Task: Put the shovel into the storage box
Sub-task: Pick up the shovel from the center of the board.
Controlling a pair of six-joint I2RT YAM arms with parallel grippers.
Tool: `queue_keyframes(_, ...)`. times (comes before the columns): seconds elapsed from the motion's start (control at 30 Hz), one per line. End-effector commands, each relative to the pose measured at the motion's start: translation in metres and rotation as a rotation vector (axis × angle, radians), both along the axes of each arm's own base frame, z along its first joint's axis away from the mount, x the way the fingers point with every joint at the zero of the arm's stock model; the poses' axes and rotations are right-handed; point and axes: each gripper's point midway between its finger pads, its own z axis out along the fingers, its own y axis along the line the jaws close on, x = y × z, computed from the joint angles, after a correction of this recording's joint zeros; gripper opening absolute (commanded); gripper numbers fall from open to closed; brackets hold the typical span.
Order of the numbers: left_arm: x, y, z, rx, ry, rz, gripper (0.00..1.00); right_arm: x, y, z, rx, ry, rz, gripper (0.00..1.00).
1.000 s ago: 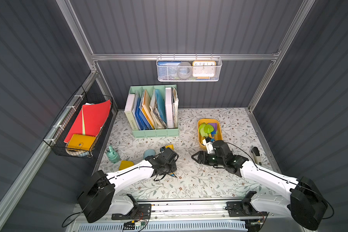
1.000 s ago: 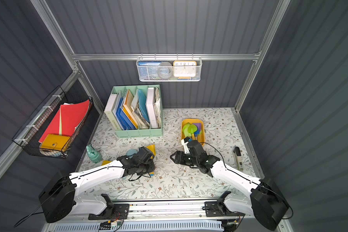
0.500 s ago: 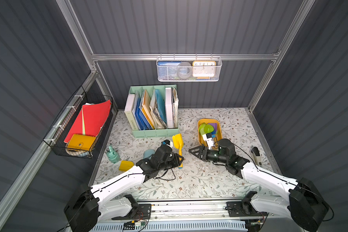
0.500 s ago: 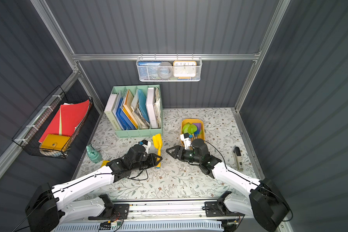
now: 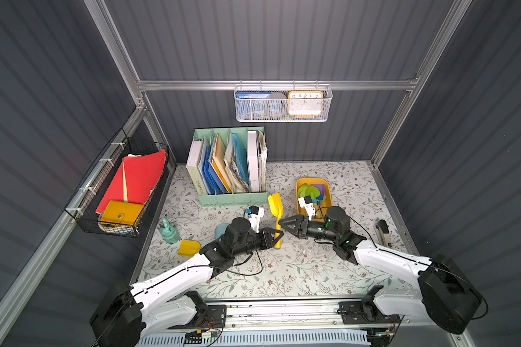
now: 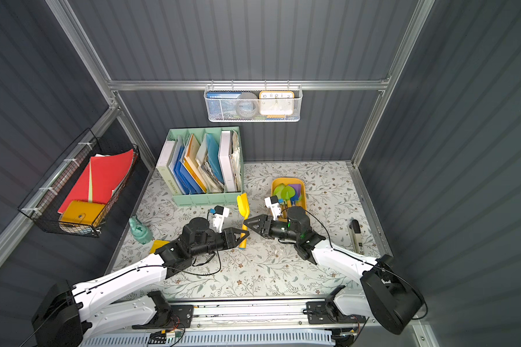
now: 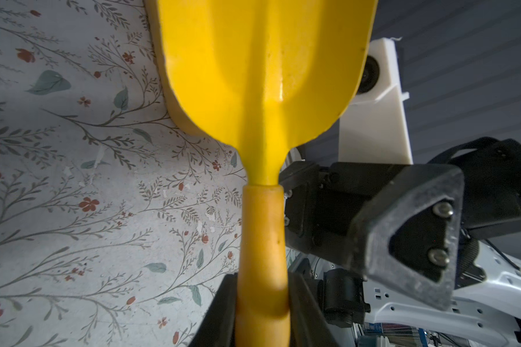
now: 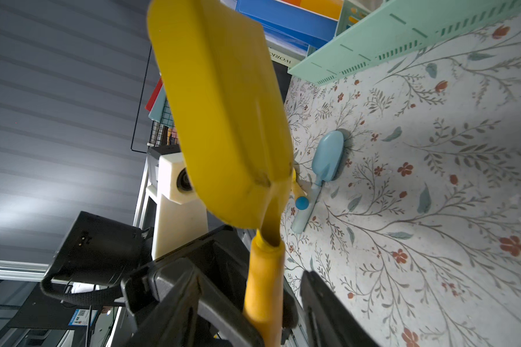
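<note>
Over the middle of the table (image 5: 283, 270), just left of the box (image 5: 329, 195) and not in it, the shovel (image 5: 275, 205) hangs in the left gripper (image 5: 276, 238), whose jaws are clamped on its handle. It has a bright yellow, square-tipped blade with a ridge down the centre and a rounder, more orange handle. The blade points toward the far edge. The right gripper (image 5: 283, 223) reaches in from the other side, jaws apart, one on each side of the handle with a gap showing. The left wrist view cuts off the blade tip, and the handle's end is hidden between fingers. The box holds green and purple pieces (image 5: 309, 190), partly covered by the right arm's camera (image 5: 306, 206) and too jumbled to name. There are two yellow shovels, one held and one lying at the left of the table, one blue shovel (image 8: 325, 162) lying on the table, one box and two grippers.
</note>
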Motion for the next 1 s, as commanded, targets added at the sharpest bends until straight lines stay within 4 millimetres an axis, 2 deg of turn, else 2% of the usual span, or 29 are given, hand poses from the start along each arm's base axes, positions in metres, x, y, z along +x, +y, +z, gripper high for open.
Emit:
queue_keyframes(0.0, -0.010, -0.011, 0.027, -0.095, -0.095, -0.093, 0.00, -0.005, 0.003, 0.014, 0.068, -0.036, 0.041, 0.56)
queue_keyframes(0.2, -0.018, -0.015, 0.037, -0.146, -0.122, -0.141, 0.00, -0.006, 0.002, 0.028, 0.131, -0.070, 0.037, 0.42)
queue_keyframes(0.43, -0.020, -0.017, 0.039, -0.167, -0.123, -0.158, 0.00, -0.008, 0.000, 0.034, 0.141, -0.092, 0.033, 0.19)
queue_keyframes(0.5, -0.021, -0.017, 0.039, -0.168, -0.122, -0.159, 0.00, -0.007, -0.002, 0.035, 0.138, -0.097, 0.020, 0.17)
queue_keyframes(0.57, -0.019, -0.014, 0.036, -0.156, -0.114, -0.142, 0.19, -0.004, -0.005, 0.034, 0.124, -0.103, -0.004, 0.16)
queue_keyframes(0.63, -0.019, -0.011, 0.033, -0.144, -0.108, -0.125, 0.29, 0.001, -0.012, 0.033, 0.102, -0.103, -0.048, 0.16)
queue_keyframes(0.77, -0.012, 0.001, 0.022, -0.084, -0.083, -0.046, 0.57, 0.010, -0.033, 0.031, 0.004, -0.100, -0.130, 0.16)
queue_keyframes(0.97, -0.005, 0.020, 0.005, 0.006, -0.048, 0.060, 0.60, 0.023, -0.064, 0.021, -0.190, -0.084, -0.241, 0.16)
